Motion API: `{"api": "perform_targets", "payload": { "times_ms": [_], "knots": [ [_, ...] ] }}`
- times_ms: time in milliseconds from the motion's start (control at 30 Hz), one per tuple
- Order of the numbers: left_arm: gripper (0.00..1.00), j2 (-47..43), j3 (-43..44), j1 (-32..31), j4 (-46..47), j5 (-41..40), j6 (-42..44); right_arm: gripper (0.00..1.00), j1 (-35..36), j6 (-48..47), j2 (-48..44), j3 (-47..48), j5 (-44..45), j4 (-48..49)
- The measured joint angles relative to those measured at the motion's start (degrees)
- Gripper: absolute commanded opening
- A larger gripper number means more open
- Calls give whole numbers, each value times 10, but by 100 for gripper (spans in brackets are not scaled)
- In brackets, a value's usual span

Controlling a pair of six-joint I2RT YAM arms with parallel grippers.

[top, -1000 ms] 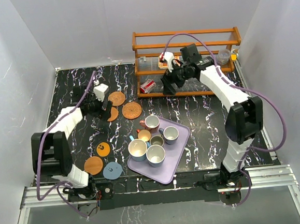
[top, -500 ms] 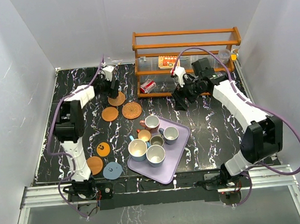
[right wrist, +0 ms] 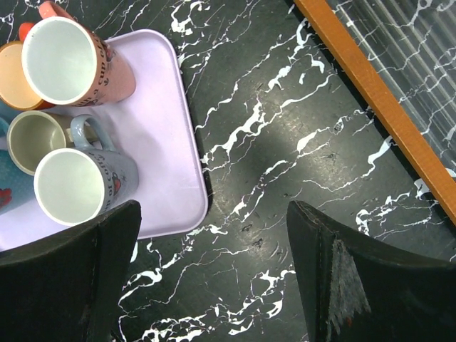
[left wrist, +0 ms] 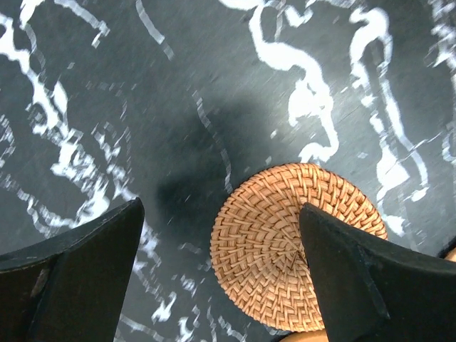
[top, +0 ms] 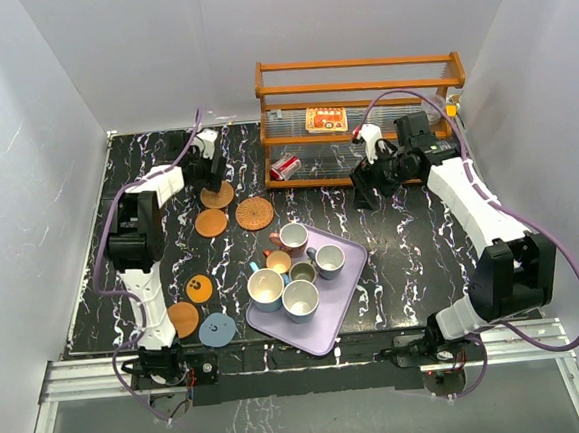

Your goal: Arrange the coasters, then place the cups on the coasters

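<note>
Six cups (top: 303,272) on lilac tray (top: 330,324) | can (top: 285,167), packet (top: 325,119) in far rack (top: 358,67) | left gripper (left wrist: 219,206) wide | right gripper (right wrist: 214,204) wide

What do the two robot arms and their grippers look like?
Both the left arm and the right arm have white shells with black joints. A lilac cable loops along each. The left gripper and the right gripper have broad, black, wedge-shaped fingers.

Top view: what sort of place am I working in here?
Probably a robot test cell, not a home: plain white panels box in the marbled table, and both arms are bolted to an aluminium rail.
</note>
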Motion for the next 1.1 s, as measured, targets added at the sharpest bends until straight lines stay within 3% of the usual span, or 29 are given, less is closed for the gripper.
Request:
{"api": "perform_targets", "payload": {
  "times_ms": [367, 600, 833, 1100],
  "knots": [
    [88, -30, -40, 84, 17, -55, 24, 82, -33, 12, -1, -9, -17, 11],
    [90, -30, -34, 97, 13, -74, 34, 83, -38, 13, -1, -11, -17, 11],
    [93, -34, -9, 96, -35, -24, -2, 83, -42, 15, -1, -11, -21, 11],
    [99, -78, -5, 63, -28, 54, -53, 83, -47, 15, -1, -11, -28, 11]
  ]
}}
